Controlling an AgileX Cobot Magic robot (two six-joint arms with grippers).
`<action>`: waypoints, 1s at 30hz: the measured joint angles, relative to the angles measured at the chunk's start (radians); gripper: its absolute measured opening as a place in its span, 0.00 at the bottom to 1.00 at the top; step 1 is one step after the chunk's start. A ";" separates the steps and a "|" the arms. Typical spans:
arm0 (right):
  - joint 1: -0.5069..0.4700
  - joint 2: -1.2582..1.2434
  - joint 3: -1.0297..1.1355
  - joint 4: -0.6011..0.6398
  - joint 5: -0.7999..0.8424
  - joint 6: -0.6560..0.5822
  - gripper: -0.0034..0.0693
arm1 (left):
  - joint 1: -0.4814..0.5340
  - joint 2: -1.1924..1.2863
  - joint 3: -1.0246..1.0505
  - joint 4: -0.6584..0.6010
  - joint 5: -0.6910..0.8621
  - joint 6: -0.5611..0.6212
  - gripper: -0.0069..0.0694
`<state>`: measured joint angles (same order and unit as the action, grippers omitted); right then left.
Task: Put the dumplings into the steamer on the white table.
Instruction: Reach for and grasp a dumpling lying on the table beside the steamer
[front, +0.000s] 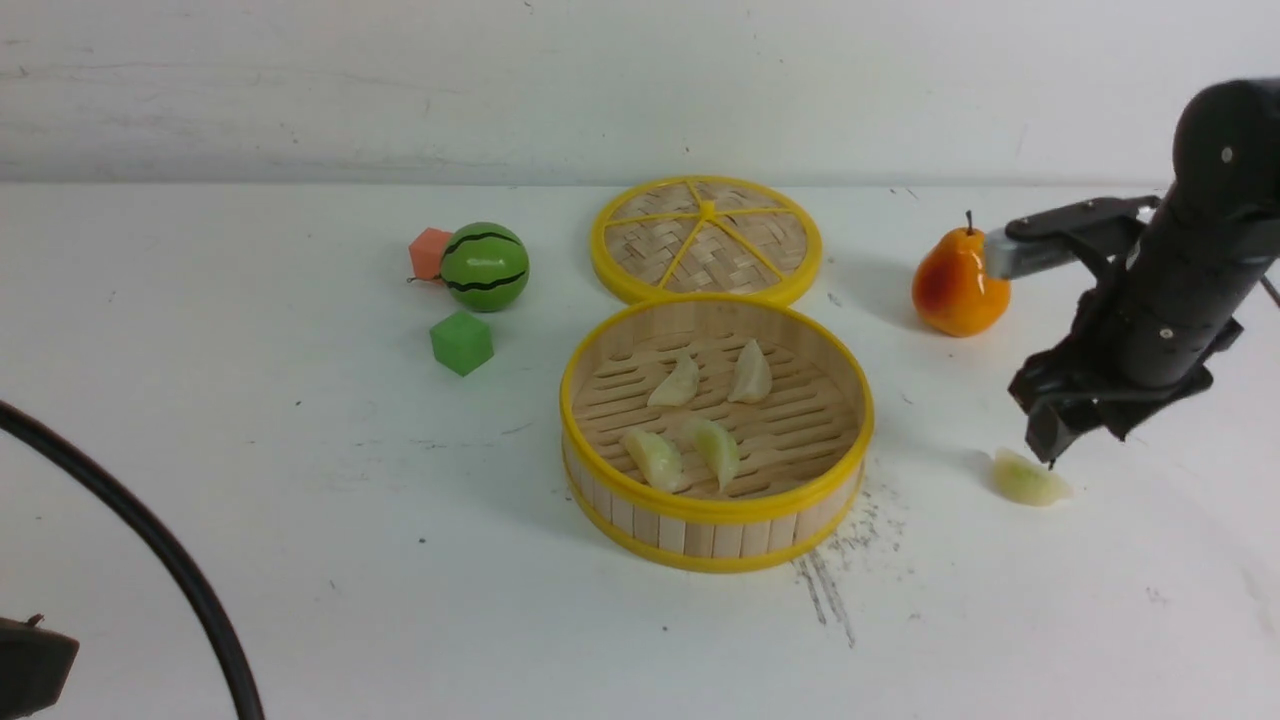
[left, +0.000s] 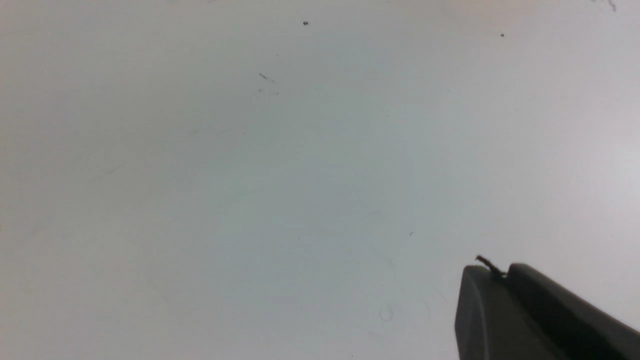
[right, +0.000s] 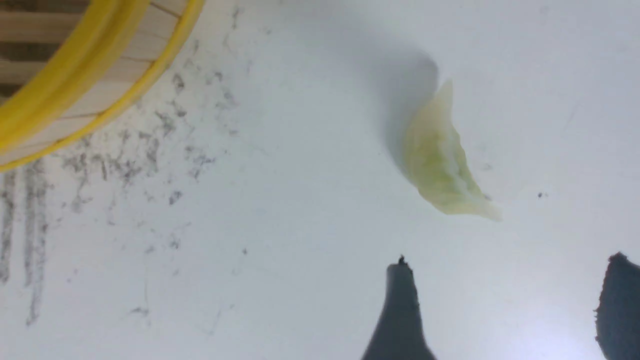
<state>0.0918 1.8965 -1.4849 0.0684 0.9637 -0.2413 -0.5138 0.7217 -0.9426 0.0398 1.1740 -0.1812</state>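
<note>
The steamer (front: 720, 512), a round bamboo basket with yellow rims, stands mid-table on the white table (front: 300, 480). Several dumplings lie on its slatted floor, among them a cream one (front: 751, 373) and a greenish one (front: 716, 450). One pale green dumpling (front: 1028, 480) lies on the table to the steamer's right. My right gripper (front: 1055, 440) hangs just above and behind it, open and empty. In the right wrist view the dumpling (right: 442, 160) lies ahead of the spread right gripper (right: 510, 260), apart from both fingers, with the steamer wall (right: 100, 75) off to one side. My left gripper (left: 492, 272) is shut over bare table.
The flat woven lid (front: 706, 240) lies behind the steamer. An orange pear (front: 958, 285) stands behind the right gripper. A toy watermelon (front: 484, 266), a pink block (front: 428, 252) and a green cube (front: 461, 342) sit at back left. A black cable (front: 150, 540) crosses the near left.
</note>
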 joint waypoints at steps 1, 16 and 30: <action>0.000 0.004 0.005 0.001 -0.016 -0.013 0.72 | 0.000 0.000 0.000 0.001 -0.001 0.000 0.14; 0.012 0.136 0.010 -0.032 -0.127 -0.188 0.53 | 0.000 0.000 0.000 0.003 -0.004 0.000 0.16; 0.144 0.025 -0.113 0.045 0.016 -0.189 0.03 | 0.000 0.000 0.000 0.029 -0.004 0.000 0.18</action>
<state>0.2355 1.9212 -1.5981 0.1132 0.9801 -0.4304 -0.5138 0.7217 -0.9426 0.0687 1.1698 -0.1812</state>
